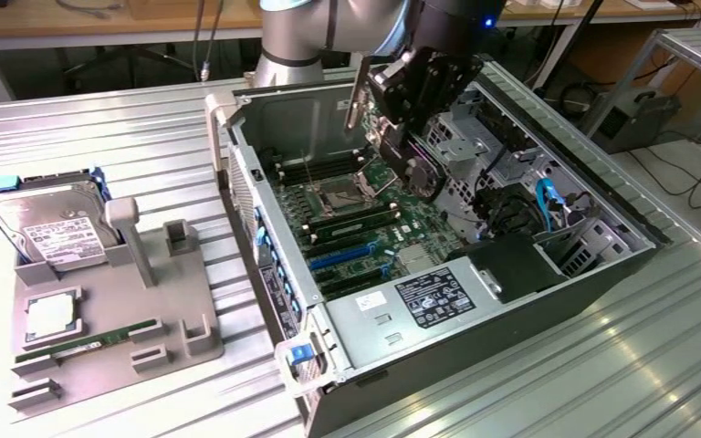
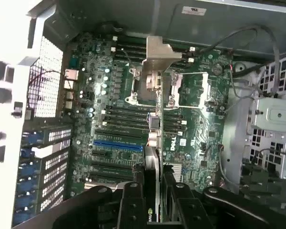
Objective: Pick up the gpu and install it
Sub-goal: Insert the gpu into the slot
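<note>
My gripper [image 1: 414, 96] hangs over the open computer case [image 1: 271, 301], shut on the gpu [image 1: 409, 151]. The gpu is a black card, and its long silver bracket [image 1: 353, 99] stands up beside the fingers. In the wrist view the gpu [image 2: 153, 143] shows edge-on between the two black fingers [image 2: 132, 202]. Its silver bracket [image 2: 158, 55] points toward the far case wall. The card floats above the motherboard [image 2: 109, 95], over the CPU socket [image 2: 188, 90] and apart from the board. A blue expansion slot [image 2: 118, 144] lies on the board beside the card's line.
On the exterior view's left, a grey fixture tray [image 1: 180, 301] holds a silver hard drive [image 1: 47, 228], a CPU chip [image 1: 52, 315] and a green memory stick [image 1: 88, 342]. In the case are a power supply [image 1: 436, 297], cables and a drive cage [image 1: 533, 173]. The table is ribbed metal.
</note>
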Controlling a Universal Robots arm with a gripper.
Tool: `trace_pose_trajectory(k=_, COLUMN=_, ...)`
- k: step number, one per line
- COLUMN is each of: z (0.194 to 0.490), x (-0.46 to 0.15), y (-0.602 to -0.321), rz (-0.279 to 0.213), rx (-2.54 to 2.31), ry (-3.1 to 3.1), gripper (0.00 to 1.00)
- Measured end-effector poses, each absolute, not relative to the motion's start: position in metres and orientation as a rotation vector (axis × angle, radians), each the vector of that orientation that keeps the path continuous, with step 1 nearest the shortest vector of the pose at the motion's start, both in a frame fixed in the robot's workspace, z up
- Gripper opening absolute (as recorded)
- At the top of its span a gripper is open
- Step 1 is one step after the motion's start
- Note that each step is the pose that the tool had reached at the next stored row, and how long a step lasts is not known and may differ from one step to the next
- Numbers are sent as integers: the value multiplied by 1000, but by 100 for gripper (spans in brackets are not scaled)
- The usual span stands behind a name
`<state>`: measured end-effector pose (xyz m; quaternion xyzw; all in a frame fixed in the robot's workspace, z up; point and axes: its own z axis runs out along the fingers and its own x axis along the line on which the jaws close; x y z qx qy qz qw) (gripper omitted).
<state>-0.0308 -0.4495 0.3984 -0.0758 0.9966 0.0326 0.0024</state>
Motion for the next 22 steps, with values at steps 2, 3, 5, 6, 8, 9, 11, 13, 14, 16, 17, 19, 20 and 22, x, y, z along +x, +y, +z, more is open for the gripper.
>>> trace_pose_trajectory(k=2, z=396, x=-31, y=-449, rz=103, rx=-401, ry=3113, gripper=26)
trace_pose_trajectory(k=3, z=396, x=-31, y=-449, rz=103, rx=-431, ry=3109, gripper=26)
trace_pose_trajectory(k=5, z=395, x=-31, y=-449, rz=103, rx=-487, ry=3102, gripper=26)
trace_pose_trajectory(k=6, z=395, x=-31, y=-449, rz=103, rx=-518, ry=3098, gripper=26)
trace_pose_trajectory(k=8, z=394, x=-31, y=-449, rz=103, rx=-609, ry=3083, gripper=26)
trace_pose_trajectory(k=9, z=393, x=-31, y=-449, rz=103, rx=-646, ry=3077, gripper=26)
trace_pose_trajectory(k=11, z=393, x=-31, y=-449, rz=102, rx=-700, ry=3066, gripper=26)
trace_pose_trajectory(k=13, z=392, x=-31, y=-449, rz=102, rx=-758, ry=3053, gripper=26)
trace_pose_trajectory(k=14, z=392, x=-31, y=-449, rz=102, rx=-785, ry=3047, gripper=26)
trace_pose_trajectory(k=16, z=391, x=-31, y=-449, rz=102, rx=-841, ry=3033, gripper=26)
trace_pose_trajectory(k=17, z=391, x=-31, y=-449, rz=102, rx=-868, ry=3026, gripper=26)
trace_pose_trajectory(k=19, z=390, x=-31, y=-449, rz=102, rx=-929, ry=3010, gripper=26)
trace_pose_trajectory(k=20, z=389, x=-31, y=-449, rz=102, rx=-961, ry=3000, gripper=26)
trace_pose_trajectory(k=22, z=388, x=-31, y=-449, rz=101, rx=-1044, ry=2974, gripper=26)
